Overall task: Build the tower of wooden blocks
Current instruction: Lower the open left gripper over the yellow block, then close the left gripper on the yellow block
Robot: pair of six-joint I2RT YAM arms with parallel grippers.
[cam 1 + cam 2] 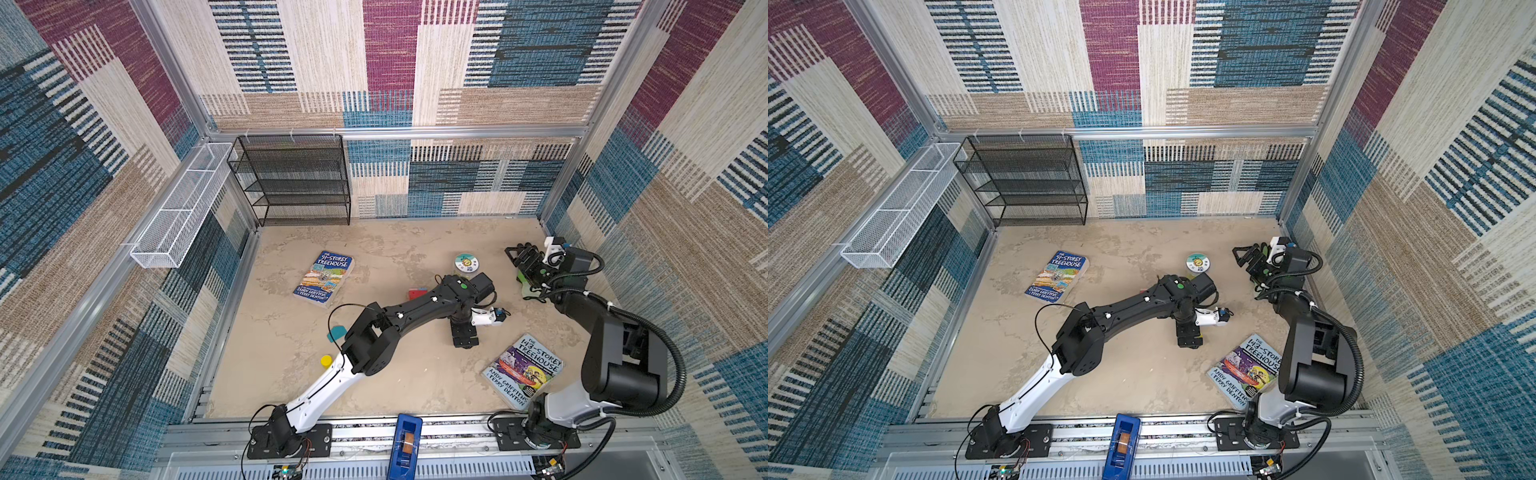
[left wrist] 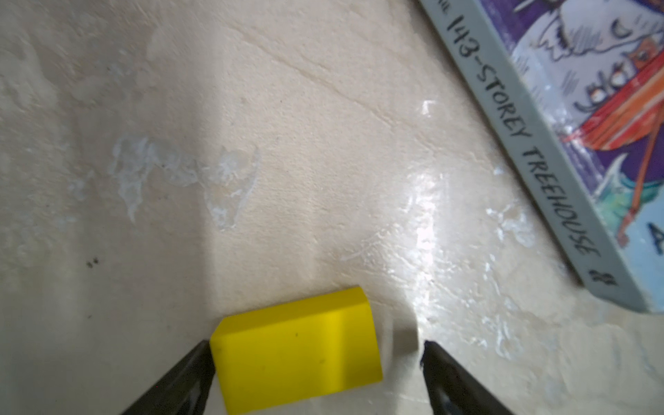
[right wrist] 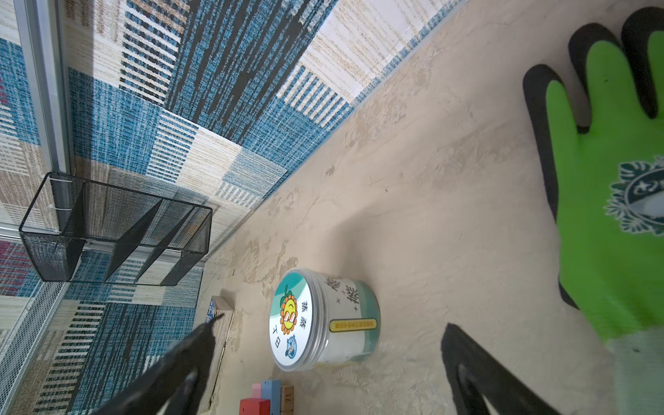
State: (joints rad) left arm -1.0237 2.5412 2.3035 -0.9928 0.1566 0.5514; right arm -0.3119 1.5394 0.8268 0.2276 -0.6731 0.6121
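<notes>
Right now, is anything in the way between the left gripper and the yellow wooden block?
No, nothing visible. In the left wrist view the yellow wooden block lies right between the black fingers of the open left gripper.

Your left arm [image 1: 415, 311] was black above a white lower link [image 1: 320, 390], with a green dot [image 1: 460, 285] near its wrist; your right arm [image 1: 615, 357] wore a ribbed black cable hose [image 1: 678, 365].

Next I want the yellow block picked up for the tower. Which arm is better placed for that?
Left. The left claw hangs open with a finger on either side of the yellow block. The right claw is open too, but far off beside the green glove, facing the jar.
</notes>
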